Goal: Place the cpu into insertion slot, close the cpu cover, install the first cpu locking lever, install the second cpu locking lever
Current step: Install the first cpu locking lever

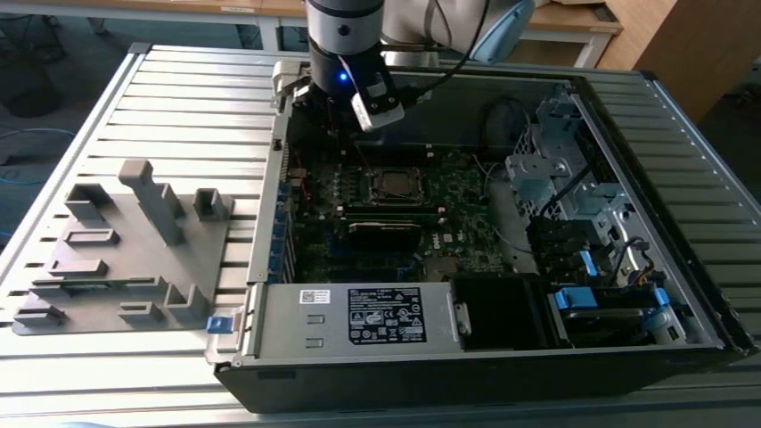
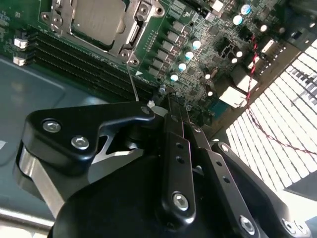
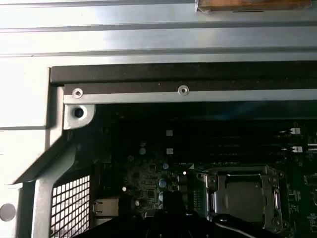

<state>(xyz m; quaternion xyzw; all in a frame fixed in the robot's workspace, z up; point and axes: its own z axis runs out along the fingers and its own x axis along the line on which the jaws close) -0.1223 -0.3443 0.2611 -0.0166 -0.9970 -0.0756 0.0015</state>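
The cpu (image 2: 96,20) lies in the insertion slot (image 2: 58,21), under the lowered cpu cover (image 2: 131,38). The tool (image 2: 169,110), its fingers together, hangs beside the thin upright locking lever (image 2: 132,82). A sideways slip may bend this lever.

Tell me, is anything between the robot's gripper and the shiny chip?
Nothing big. The gripper hangs above the board beside the cpu in its insertion slot; only a thin wire rises between them at the slot's corner.

Silver-grey arm (image 1: 345,27), blue light glowing at the wrist, white camera box (image 1: 378,107) alongside; matte-black gripper (image 2: 168,105), links studded with silver screws (image 2: 180,200).
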